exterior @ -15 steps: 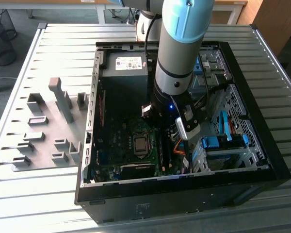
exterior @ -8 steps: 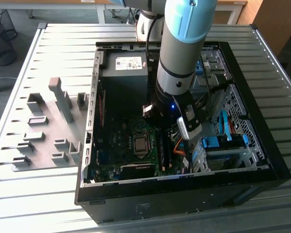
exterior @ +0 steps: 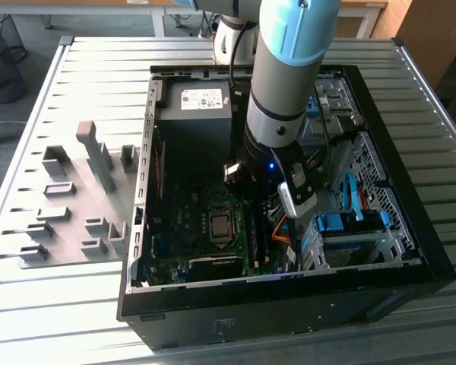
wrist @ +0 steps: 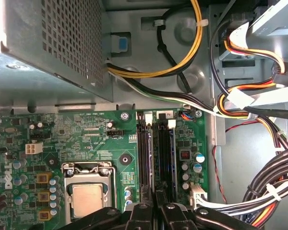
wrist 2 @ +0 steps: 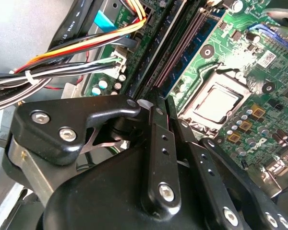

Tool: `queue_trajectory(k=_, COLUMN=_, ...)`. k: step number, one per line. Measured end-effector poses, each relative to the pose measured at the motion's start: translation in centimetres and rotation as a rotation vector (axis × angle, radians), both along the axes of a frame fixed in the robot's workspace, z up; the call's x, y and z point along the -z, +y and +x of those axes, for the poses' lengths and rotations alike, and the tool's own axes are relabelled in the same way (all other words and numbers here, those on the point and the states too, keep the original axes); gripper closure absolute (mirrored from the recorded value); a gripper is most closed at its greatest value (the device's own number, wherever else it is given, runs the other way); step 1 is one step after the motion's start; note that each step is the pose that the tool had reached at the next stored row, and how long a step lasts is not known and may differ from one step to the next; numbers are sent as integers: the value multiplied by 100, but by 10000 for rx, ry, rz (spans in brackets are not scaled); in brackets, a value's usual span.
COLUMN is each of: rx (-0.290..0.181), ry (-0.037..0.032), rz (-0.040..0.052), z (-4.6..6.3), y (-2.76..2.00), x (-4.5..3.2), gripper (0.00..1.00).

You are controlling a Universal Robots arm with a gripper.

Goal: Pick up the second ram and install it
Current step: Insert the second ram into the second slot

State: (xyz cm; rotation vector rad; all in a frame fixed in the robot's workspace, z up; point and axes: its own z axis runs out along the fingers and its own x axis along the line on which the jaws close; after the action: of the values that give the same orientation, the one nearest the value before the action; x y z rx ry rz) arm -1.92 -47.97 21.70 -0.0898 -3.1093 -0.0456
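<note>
The black fingers (wrist: 151, 211) stand narrow over the memory slots (wrist: 157, 155) beside the silver processor socket (wrist: 88, 191), apparently pressing the slim blue ram stick (wrist: 171, 158) into its slot, so installation seems nearly finished.

Ribbed matt metal table (exterior: 76, 312)

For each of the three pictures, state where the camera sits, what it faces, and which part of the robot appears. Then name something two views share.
Exterior view: off the arm, looking down at the open computer case; the arm reaches in.
First wrist view: on the arm, facing the motherboard and memory slots; the gripper shows.
Second wrist view: on the arm, behind the gripper.
Shared: the processor socket in both wrist views.
</note>
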Motion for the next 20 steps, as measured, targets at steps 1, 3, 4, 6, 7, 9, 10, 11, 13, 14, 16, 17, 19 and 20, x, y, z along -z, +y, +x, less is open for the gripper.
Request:
queue_trajectory(k=1, rx=-2, ry=1, rz=1, z=0, y=0, x=0, gripper=86)
queue_trajectory(k=3, rx=-7, ry=0, rz=4, z=0, y=1, x=2, gripper=86)
queue_trajectory(k=4, rx=-9, ry=1, rz=4, z=0, y=1, x=3, gripper=86)
queue_trajectory(k=6, rx=-23, ry=0, rz=5, z=0, y=1, x=7, gripper=86)
queue_trajectory(k=7, rx=-30, ry=0, rz=5, z=0, y=1, x=8, gripper=86)
queue_trajectory(k=9, rx=-37, ry=1, rz=1, z=0, y=1, x=8, gripper=86)
queue_trajectory(k=10, rx=-37, ry=1, rz=1, z=0, y=1, x=8, gripper=86)
queue_trajectory(k=11, rx=-38, ry=0, rz=1, z=0, y=1, x=8, gripper=86)
queue_trajectory(k=13, rx=-38, ry=-1, rz=4, z=0, y=1, x=8, gripper=86)
queue_trajectory(k=14, rx=-38, ry=-1, rz=5, z=0, y=1, x=8, gripper=86)
queue_trajectory(k=16, rx=-38, ry=0, rz=1, z=0, y=1, x=6, gripper=86)
queue_trajectory(k=17, rx=-39, ry=0, rz=1, z=0, y=1, x=6, gripper=86)
queue_trajectory(k=19, rx=-40, ry=0, rz=1, z=3, y=1, x=6, gripper=86)
queue_trajectory(k=20, rx=-41, ry=0, rz=1, z=3, y=1, x=5, gripper=86)
